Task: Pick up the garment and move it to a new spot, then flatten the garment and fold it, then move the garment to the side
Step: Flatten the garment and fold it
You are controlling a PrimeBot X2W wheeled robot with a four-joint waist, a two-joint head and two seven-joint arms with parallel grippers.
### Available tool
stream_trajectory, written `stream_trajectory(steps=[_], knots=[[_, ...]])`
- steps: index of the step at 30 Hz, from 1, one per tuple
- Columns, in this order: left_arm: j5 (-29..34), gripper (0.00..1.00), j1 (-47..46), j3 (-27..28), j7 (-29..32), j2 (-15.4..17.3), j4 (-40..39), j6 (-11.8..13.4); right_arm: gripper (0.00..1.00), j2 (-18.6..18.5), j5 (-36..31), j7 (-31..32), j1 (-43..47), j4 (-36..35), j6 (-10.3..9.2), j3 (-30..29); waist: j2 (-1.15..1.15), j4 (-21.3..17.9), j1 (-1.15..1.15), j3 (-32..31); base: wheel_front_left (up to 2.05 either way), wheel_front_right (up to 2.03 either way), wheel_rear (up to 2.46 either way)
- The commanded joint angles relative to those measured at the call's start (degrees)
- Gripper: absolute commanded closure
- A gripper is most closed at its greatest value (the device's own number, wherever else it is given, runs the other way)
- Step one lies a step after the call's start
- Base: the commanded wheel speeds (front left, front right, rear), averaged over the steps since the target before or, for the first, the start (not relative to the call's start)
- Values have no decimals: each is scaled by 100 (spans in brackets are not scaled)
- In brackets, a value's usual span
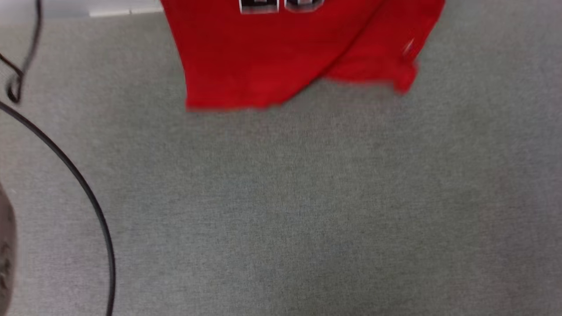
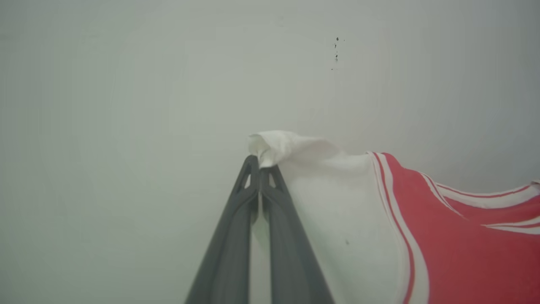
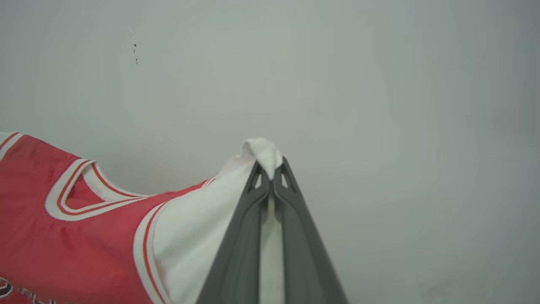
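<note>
One garment [image 1: 263, 57], left pincer [image 2: 259, 165], right pincer [image 3: 270, 171]

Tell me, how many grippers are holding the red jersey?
2. The left gripper is shut on one white shoulder corner of the jersey. The right gripper is shut on the other white shoulder corner, across the neckline.

grey cloth-covered table top, thin black cable [image 1: 79, 184] lying in a curve along its left side
</note>
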Motion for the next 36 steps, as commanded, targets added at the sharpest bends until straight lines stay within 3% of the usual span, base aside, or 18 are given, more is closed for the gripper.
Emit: stream_trajectory(steps=[1,9,17,30,36], knots=[[36,100,-231,2,-110,57,49,-35,100,-5,-27,-117,-231,47,-3,20,0,-27,-1,403,0,0,0],[124,100,-1288,-82,-428,120,382,-184,100,-17,-16,-417,-1341,301,-3,268,0,-11,-1,995,0,0,0],[-129,100,-1118,-101,-621,0,986,-335,100,74,263,-521,-1216,665,-2,789,0,61,-1,1296,0,0,0],[-667,100,641,-251,-1121,-125,1504,-481,100,53,1120,-908,741,818,-3,1561,0,123,-1,735,0,0,0],[-1052,100,2294,-177,-1376,-118,1181,-493,100,-113,1573,-1041,2281,512,-3,1809,0,137,-1,62,0,0,0]])
